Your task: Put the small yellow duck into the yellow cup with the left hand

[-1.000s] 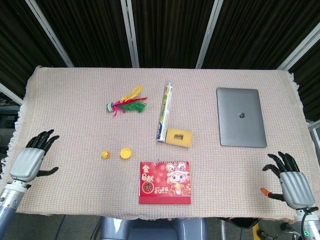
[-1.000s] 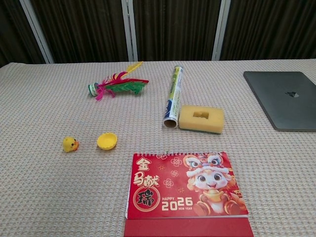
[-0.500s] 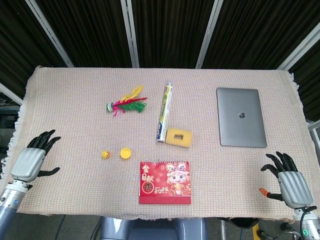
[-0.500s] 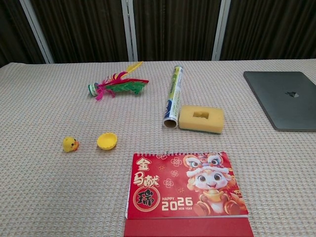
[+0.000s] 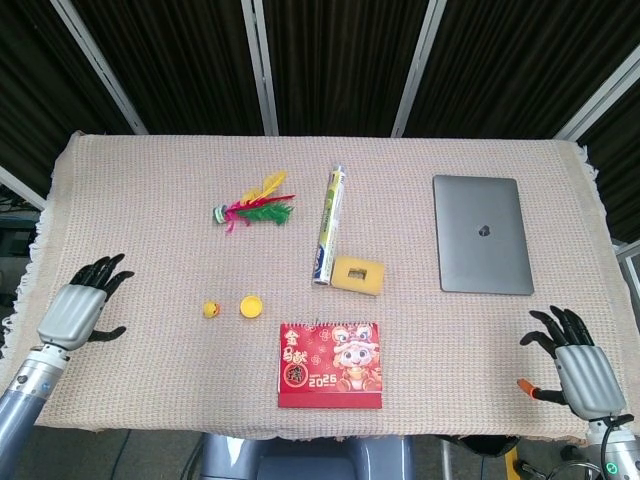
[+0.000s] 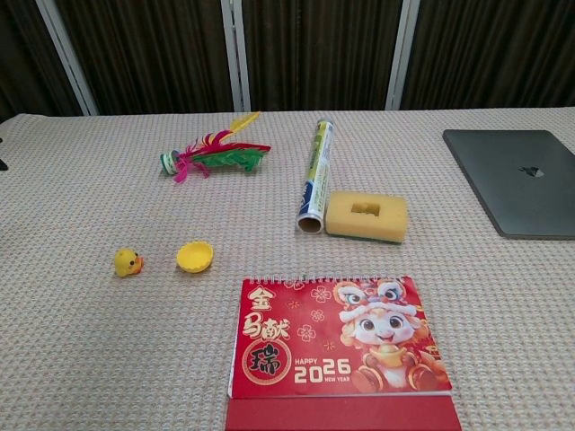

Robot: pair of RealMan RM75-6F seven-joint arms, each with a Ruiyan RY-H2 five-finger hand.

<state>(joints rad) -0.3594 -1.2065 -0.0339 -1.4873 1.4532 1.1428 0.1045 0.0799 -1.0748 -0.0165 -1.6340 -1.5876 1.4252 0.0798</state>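
Observation:
The small yellow duck (image 5: 210, 310) (image 6: 128, 262) sits on the woven cloth, just left of the small yellow cup (image 5: 251, 306) (image 6: 194, 256), which lies tipped with its mouth up. My left hand (image 5: 78, 312) hovers open near the table's left edge, well left of the duck, fingers spread and holding nothing. At the front right corner my right hand (image 5: 576, 366) is open too, fingers apart. Only a dark fingertip of the left hand shows at the chest view's left edge.
A red desk calendar (image 5: 331, 364) lies in front of the cup. A feather shuttlecock (image 5: 253, 207), a rolled tube (image 5: 328, 224), a yellow sponge (image 5: 358, 275) and a shut grey laptop (image 5: 482, 233) lie farther back.
My left hand has moved a little to the right and forward, toward the duck. The right hand has drifted slightly down. Duck and cup have not moved.

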